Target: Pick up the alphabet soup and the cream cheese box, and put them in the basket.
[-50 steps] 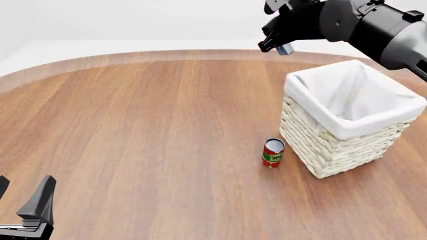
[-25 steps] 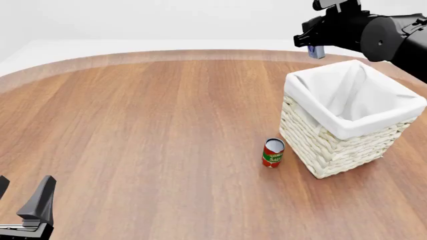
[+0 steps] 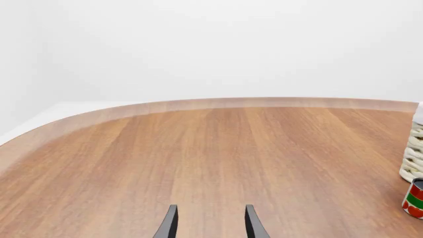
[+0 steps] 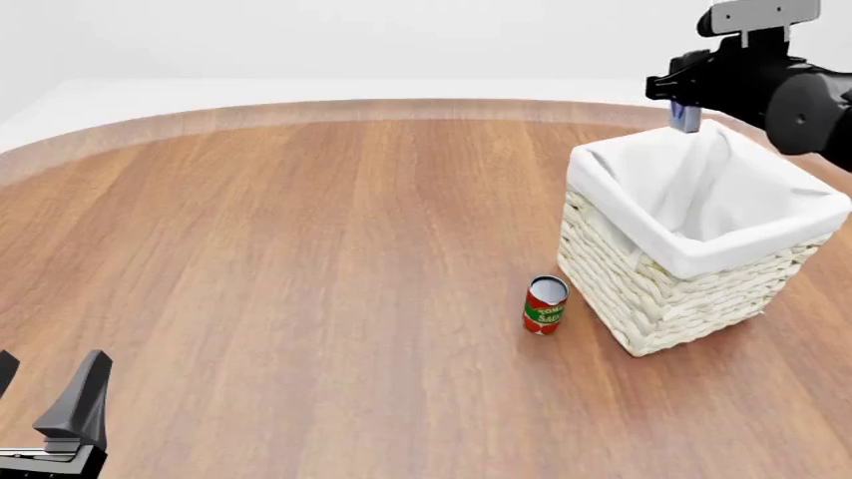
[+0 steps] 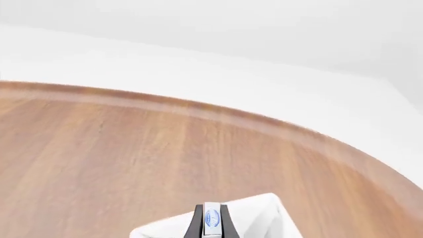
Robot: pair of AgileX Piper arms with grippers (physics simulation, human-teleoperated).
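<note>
cream cheese box (image 4: 685, 118) above basket (image 4: 665, 289)

basket (image 4: 692, 239) mouth open from above | red-green can (image 4: 545, 304) just beside its near-left wall

The front view looks down over the table (image 4: 293, 249); both wrist views skim forward (sharing the basket (image 4: 692, 259)).

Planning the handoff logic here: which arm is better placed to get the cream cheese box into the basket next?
Right. The right claw is shut on the cream cheese box and hangs above the basket by its far rim. The left claw sits open and empty at the table's near left edge, far from it.
</note>
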